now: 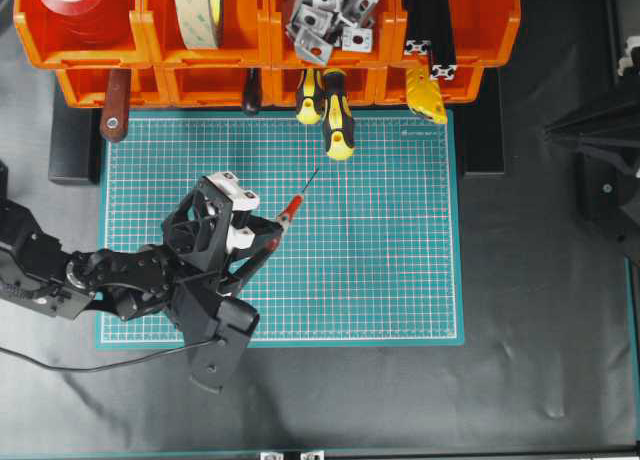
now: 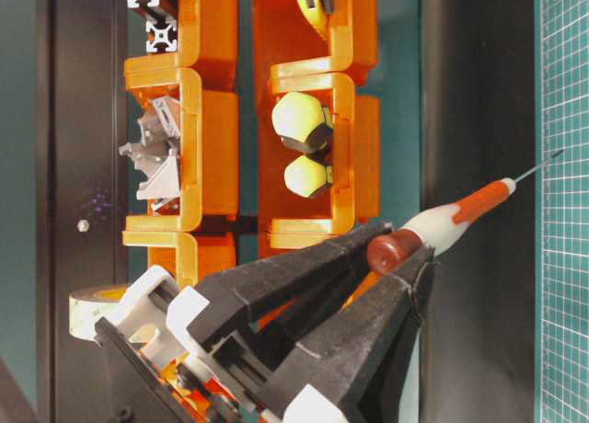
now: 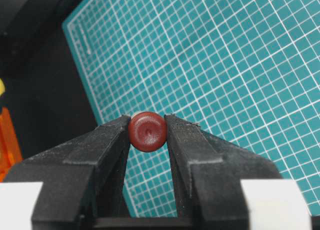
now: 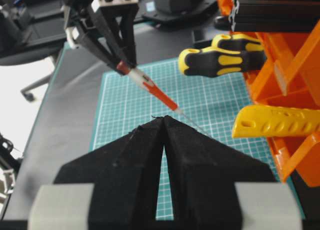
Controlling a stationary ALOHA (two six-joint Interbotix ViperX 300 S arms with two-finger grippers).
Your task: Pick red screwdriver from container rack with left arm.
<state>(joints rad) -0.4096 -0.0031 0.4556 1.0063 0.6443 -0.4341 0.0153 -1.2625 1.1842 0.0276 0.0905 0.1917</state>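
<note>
The red screwdriver (image 1: 290,211) hangs in the air over the green mat, clear of the container rack (image 1: 268,20), its thin shaft pointing up-right toward the bins. My left gripper (image 1: 272,230) is shut on its rear end. The left wrist view shows the dark red butt (image 3: 147,131) pinched between the two black fingertips. From table level the handle (image 2: 460,216) sticks out past the fingers (image 2: 405,285) with the white band showing. In the right wrist view my right gripper (image 4: 163,119) is shut with nothing in it, facing the held screwdriver (image 4: 150,87).
Two yellow-and-black screwdrivers (image 1: 335,115) stick out of the rack's lower bins, with a brown-red handle (image 1: 115,105) at the left and a yellow handle (image 1: 425,92) at the right. Upper bins hold tape rolls (image 1: 80,5) and metal brackets (image 1: 325,15). The green cutting mat (image 1: 380,270) lies below.
</note>
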